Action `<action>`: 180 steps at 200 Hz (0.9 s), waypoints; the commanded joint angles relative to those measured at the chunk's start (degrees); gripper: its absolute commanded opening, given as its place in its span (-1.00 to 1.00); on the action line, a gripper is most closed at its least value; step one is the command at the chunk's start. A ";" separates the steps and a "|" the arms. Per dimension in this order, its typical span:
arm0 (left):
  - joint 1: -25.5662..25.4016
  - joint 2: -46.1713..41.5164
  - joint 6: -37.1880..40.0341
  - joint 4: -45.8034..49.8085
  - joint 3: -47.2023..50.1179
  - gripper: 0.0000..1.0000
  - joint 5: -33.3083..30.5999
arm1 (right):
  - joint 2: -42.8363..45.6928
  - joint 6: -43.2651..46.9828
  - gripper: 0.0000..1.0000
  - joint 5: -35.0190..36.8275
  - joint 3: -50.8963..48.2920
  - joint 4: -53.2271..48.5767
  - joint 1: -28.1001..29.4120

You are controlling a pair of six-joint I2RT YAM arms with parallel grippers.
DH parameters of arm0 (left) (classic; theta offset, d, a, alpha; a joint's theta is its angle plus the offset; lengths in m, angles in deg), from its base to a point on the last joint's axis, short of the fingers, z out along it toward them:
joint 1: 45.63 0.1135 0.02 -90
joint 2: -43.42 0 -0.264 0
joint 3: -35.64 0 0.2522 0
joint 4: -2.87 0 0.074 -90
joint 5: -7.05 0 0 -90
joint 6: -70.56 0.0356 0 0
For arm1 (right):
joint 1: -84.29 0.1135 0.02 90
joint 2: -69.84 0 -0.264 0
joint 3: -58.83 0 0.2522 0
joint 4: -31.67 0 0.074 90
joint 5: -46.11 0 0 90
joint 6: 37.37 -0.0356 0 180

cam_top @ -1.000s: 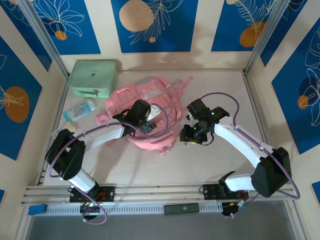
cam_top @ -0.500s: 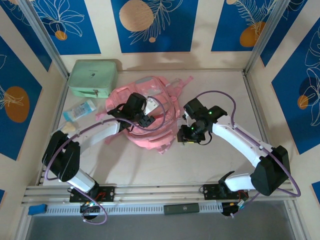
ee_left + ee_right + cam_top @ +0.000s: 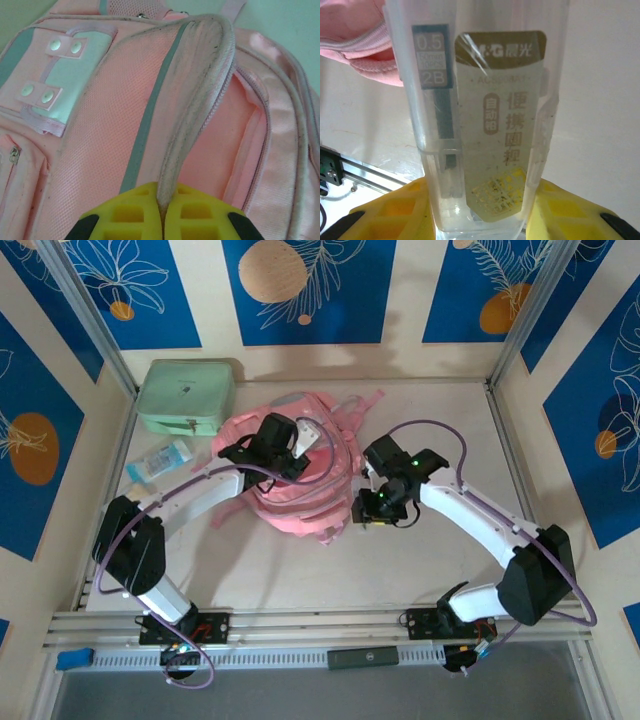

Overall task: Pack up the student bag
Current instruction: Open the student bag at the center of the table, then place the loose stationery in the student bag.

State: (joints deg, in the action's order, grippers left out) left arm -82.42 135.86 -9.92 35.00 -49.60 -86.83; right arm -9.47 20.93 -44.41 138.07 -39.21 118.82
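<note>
As the left pincer (image 3: 161,214) clamps its flap, the student bag (image 3: 90,140) gapes.
The right pincer (image 3: 480,212) grips a clear pencil box (image 3: 490,90).

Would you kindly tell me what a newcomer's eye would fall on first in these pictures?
The pink student bag lies mid-table, and the left gripper is pinched shut on the piped edge of its open compartment. Just right of the bag, the right gripper holds a clear plastic case of pencil leads. A mint green case sits in the far left corner.
</note>
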 commanded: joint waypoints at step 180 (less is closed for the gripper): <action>-6.43 -1.05 -37.07 -7.56 -4.95 -1.00 -2.14 | -21.60 -7.14 0.05 -10.44 18.76 17.68 -6.75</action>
State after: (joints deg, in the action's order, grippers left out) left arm -88.91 136.41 -44.55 33.40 -53.52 -89.02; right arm -29.12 14.42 -50.96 154.26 -24.96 111.91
